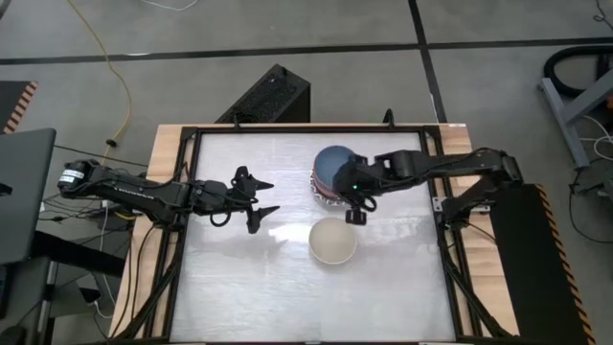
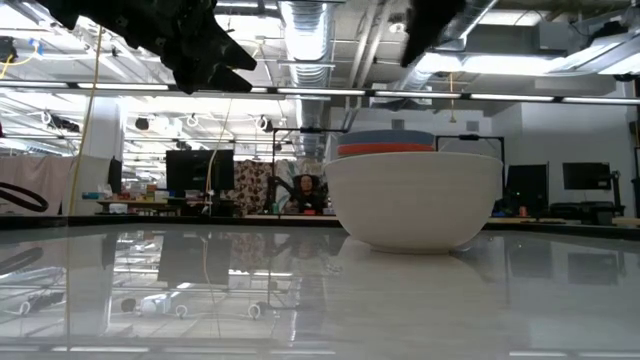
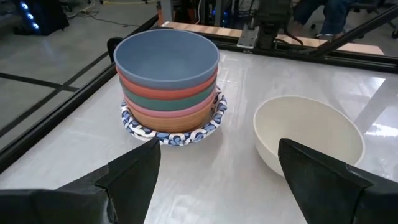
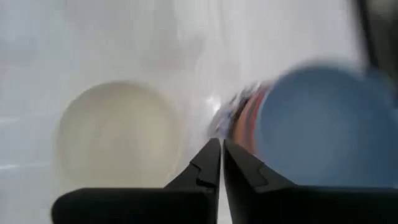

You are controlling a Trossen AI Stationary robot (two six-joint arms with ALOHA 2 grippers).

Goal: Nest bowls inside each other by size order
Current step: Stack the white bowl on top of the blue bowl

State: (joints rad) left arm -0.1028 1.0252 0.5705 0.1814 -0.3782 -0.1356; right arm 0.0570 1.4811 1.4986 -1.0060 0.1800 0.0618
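Glossy white tabletop (image 1: 249, 287) inside black metal frame (image 1: 306, 128), light wooden edging (image 1: 163, 153) at sides; black ribbed box (image 1: 268, 96) on grey floor beyond far edge; yellow cable (image 1: 115, 67) trailing across floor; dark monitor screens (image 2: 190, 170) and seated person (image 2: 303, 190) in room behind table

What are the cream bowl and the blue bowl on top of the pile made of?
The cream bowl looks like matte plastic or maybe glazed ceramic: smooth, even colour, dull sheen. The blue bowl looks alike, flat matte, no pattern. The pictures cannot settle which.
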